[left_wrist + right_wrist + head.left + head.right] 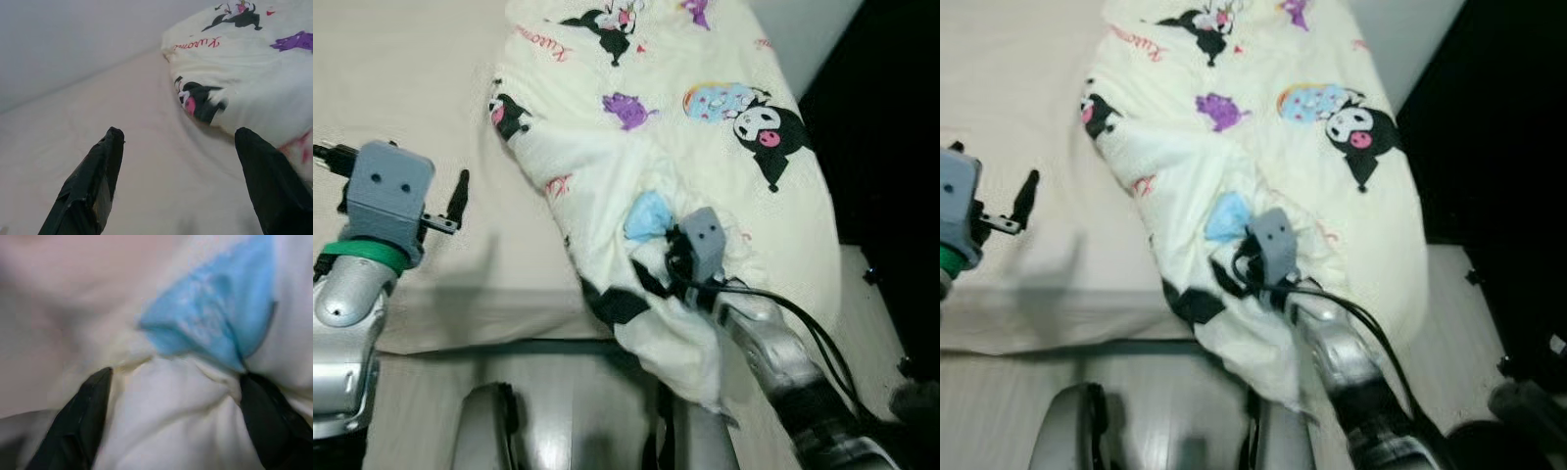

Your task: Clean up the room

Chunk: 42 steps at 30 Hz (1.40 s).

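A cream blanket (pixel 675 127) printed with black-and-white cartoon characters, purple figures and pink lettering lies heaped on the bed (pixel 421 108), whose pale beige sheet stretches bare on the robot's left side. The blanket runs from the far part of the bed down to the near edge, where a lower corner with a black patch hangs over the side toward the pale floor (pixel 568 392). The right end effector (pixel 677 257) is pressed into the blanket near its lower middle, just beside a light blue patch (pixel 649 217) of the print; in the right wrist view its two black fingers (pixel 80 418) stand spread apart with a bunched fold of the cream cloth between them, the blue patch (pixel 225 323) just past the fold, so the fingers straddle the cloth rather than pinch it flat. A black cable (pixel 803 323) loops along the right arm above the blanket's overhanging edge. The left end effector (pixel 455 206) hovers over the bare sheet, apart from the blanket's left edge; in the left wrist view its fingers (pixel 93 186) are wide open with nothing between them, and a cartoon face (pixel 198 100) on the blanket's rim lies ahead. A dark area (pixel 891 117) borders the bed on the robot's right.
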### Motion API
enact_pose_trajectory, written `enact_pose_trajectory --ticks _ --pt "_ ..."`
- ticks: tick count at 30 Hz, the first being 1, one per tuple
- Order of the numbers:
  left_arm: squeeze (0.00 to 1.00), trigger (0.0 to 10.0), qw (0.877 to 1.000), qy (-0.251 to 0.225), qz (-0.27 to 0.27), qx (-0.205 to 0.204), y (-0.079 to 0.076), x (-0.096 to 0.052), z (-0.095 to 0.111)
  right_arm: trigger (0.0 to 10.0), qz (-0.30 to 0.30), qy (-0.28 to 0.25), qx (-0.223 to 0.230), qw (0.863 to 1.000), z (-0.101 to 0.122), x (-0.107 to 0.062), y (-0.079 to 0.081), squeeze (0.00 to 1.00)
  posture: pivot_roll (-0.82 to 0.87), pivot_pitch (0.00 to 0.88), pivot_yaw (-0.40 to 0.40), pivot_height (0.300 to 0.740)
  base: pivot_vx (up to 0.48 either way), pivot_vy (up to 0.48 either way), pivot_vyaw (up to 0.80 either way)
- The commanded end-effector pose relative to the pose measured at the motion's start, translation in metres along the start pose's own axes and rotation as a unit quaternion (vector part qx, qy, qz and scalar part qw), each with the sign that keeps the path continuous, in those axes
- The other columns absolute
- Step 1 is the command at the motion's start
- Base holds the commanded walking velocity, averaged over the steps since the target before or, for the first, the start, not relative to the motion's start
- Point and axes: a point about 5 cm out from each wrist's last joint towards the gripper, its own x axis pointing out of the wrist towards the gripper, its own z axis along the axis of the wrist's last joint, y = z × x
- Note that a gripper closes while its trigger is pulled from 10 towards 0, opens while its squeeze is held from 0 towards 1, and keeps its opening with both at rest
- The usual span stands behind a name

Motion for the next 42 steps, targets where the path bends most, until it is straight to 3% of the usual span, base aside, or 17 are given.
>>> enact_pose_trajectory --ticks 1,7,11,13,18,21,27,28,31,33,35,36,37,38,40,41,42 --pt "0.00 10.0 1.000 0.007 -0.016 -0.007 -0.010 -0.001 -0.006 10.0 0.060 -0.038 0.019 0.997 0.016 -0.003 0.016 0.00 0.07 0.229 -0.023 0.541 0.000 0.000 0.00" --pt "0.00 10.0 0.999 0.003 -0.036 -0.023 -0.025 0.003 -0.005 10.0 0.045 -0.181 0.112 0.976 0.070 -0.013 0.001 0.00 0.05 0.216 -0.004 0.541 0.000 0.000 0.00" --pt "0.00 10.0 0.999 0.000 -0.042 -0.028 -0.029 0.003 -0.003 10.0 0.054 -0.222 0.139 0.964 0.086 -0.020 0.002 0.00 0.05 0.216 -0.002 0.541 0.000 0.000 0.00" --pt "0.00 10.0 0.999 -0.003 -0.044 -0.028 -0.030 0.003 -0.002 10.0 0.075 -0.274 0.171 0.944 0.104 -0.029 0.003 0.00 0.05 0.216 -0.004 0.541 0.000 0.000 0.00" --pt "0.00 10.0 0.999 -0.005 -0.044 -0.024 -0.029 0.003 -0.001 10.0 0.093 -0.310 0.186 0.928 0.119 -0.038 0.005 0.00 0.05 0.217 -0.005 0.541 0.000 0.000 0.00" --pt "0.00 10.0 0.999 -0.008 -0.043 -0.022 -0.028 0.003 -0.001 10.0 0.081 -0.310 0.179 0.930 0.121 -0.038 0.002 0.00 0.06 0.216 -0.007 0.541 0.000 0.000 0.00" --pt "0.00 10.0 0.998 -0.025 -0.056 -0.035 -0.030 0.004 0.006 10.0 -0.036 -0.285 0.195 0.938 0.103 -0.028 -0.021 0.00 0.06 0.215 -0.007 0.541 0.000 0.000 0.00" --pt "0.00 10.0 0.996 -0.041 -0.069 -0.039 -0.031 0.005 0.014 10.0 -0.112 -0.258 0.190 0.941 0.092 -0.025 -0.034 0.00 0.06 0.209 -0.003 0.541 0.000 0.000 0.00" --pt "0.00 10.0 0.995 -0.051 -0.079 -0.041 -0.032 0.006 0.019 10.0 -0.162 -0.237 0.183 0.940 0.085 -0.023 -0.042 0.00 0.06 0.206 -0.003 0.541 0.000 0.000 0.00" --pt "0.00 10.0 0.990 -0.072 -0.113 -0.041 -0.037 0.010 0.030 10.0 -0.282 -0.136 0.117 0.943 0.053 -0.016 -0.057 0.00 0.06 0.196 0.001 0.541 0.000 0.000 0.00" --pt "0.00 10.0 0.989 -0.075 -0.120 -0.041 -0.039 0.011 0.031 10.0 -0.301 -0.108 0.100 0.942 0.045 -0.015 -0.058 0.00 0.06 0.196 0.001 0.541 0.000 0.000 0.00" --pt "0.00 10.0 0.989 -0.075 -0.120 -0.041 -0.039 0.011 0.031 10.0 -0.301 -0.108 0.100 0.942 0.045 -0.015 -0.058 0.00 0.06 0.196 0.001 0.541 0.000 0.000 0.00" --pt "0.00 10.0 0.989 -0.080 -0.118 -0.048 -0.038 0.014 0.035 10.0 -0.263 -0.069 0.070 0.960 0.034 -0.010 -0.046 0.00 0.06 0.196 0.001 0.541 0.000 0.000 0.00" --pt "0.00 10.0 0.989 -0.080 -0.118 -0.048 -0.038 0.014 0.035 10.0 -0.263 -0.069 0.070 0.960 0.034 -0.010 -0.046 0.00 0.06 0.196 0.001 0.541 0.000 0.000 0.00" --pt "0.00 10.0 0.987 -0.095 -0.107 -0.068 -0.030 0.019 0.047 10.0 -0.101 -0.023 0.034 0.994 0.024 -0.005 0.000 0.00 0.05 0.193 0.005 0.541 0.000 0.000 0.00" --pt "0.00 10.0 0.987 -0.103 -0.103 -0.073 -0.026 0.021 0.052 10.0 -0.028 -0.008 0.021 0.999 0.021 -0.007 0.022 0.00 0.05 0.193 0.005 0.541 0.000 0.000 0.00" --pt "0.00 10.0 0.987 -0.103 -0.103 -0.073 -0.026 0.021 0.052 10.0 -0.028 -0.008 0.021 0.999 0.021 -0.007 0.022 0.00 0.05 0.193 0.005 0.541 0.000 0.000 0.00"
